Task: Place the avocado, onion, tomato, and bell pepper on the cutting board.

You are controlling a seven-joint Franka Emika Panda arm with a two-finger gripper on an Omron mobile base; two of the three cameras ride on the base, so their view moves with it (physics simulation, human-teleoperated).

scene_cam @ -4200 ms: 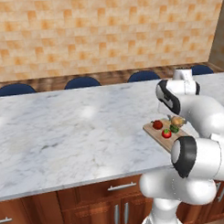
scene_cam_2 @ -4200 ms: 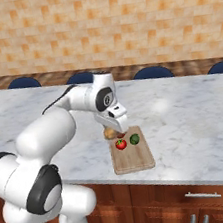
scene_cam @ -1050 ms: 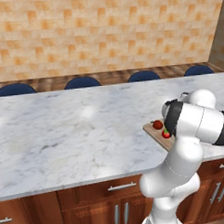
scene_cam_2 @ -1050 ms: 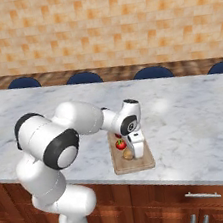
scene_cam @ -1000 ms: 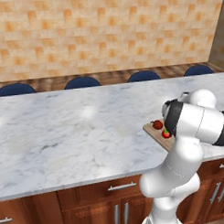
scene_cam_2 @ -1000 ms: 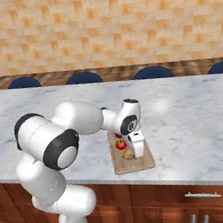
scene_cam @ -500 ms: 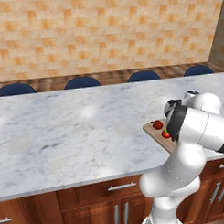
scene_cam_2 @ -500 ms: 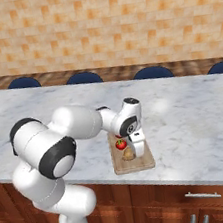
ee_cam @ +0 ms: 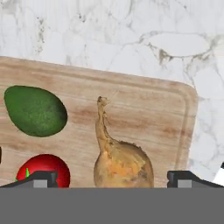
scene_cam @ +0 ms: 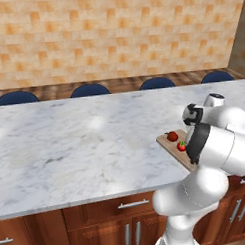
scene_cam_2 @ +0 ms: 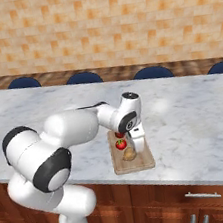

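On the wooden cutting board point(ee_cam: 157, 105) lies the tan onion point(ee_cam: 120, 159), its stem pointing away from the hand. My gripper point(ee_cam: 113, 179) stands open just above it, one fingertip on each side and neither touching it. The dark-green avocado point(ee_cam: 35, 110) rests on the board to the left, with a red round vegetable point(ee_cam: 43, 170) beside it. From the right base view, the gripper point(scene_cam_2: 138, 147) hangs over the board point(scene_cam_2: 141, 163), next to the onion point(scene_cam_2: 129, 154) and two red vegetables point(scene_cam_2: 121, 144). I cannot tell tomato from bell pepper.
The board point(scene_cam: 165, 141) sits near the front edge of a long marble counter point(scene_cam: 85, 146), partly hidden by my arm in the left base view. Blue chair backs point(scene_cam_2: 83, 78) line the counter's far side. Wooden cabinets run below the counter.
The gripper has opened and let go of the onion, which now lies on the board. The hand has risen slightly.
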